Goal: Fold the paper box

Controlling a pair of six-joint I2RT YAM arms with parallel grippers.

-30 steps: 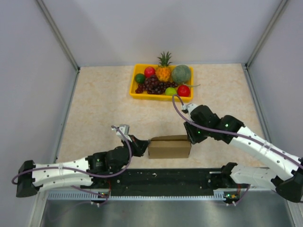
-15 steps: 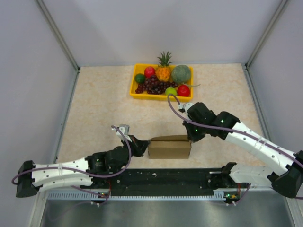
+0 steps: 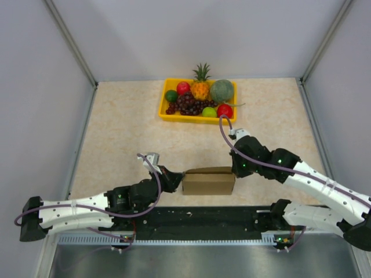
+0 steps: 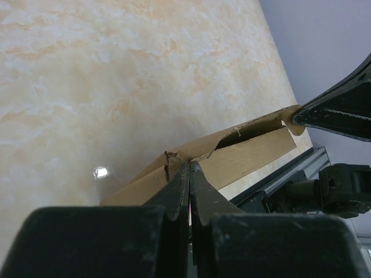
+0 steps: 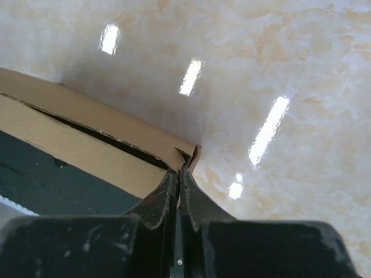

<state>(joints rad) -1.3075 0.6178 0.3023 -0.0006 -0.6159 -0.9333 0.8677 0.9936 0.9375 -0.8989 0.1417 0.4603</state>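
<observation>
While the paper box [image 3: 208,180] sits as a nearly closed brown carton near the front edge of the counter [image 3: 127,133], one arm meets each end. Left arm [image 3: 75,209]: jaws pressed together, tips against the carton's left corner. Right arm [image 3: 313,179]: jaws likewise pressed together, tips at the right corner. Whether either pair nips cardboard cannot be told. The lid [image 3: 207,171] stands slightly ajar, with a dark gap along its seam. Closing seems the step in hand; next, the lid likely needs pressing down and tucking. A yellow fruit tray [image 3: 164,110] lies well behind.
</observation>
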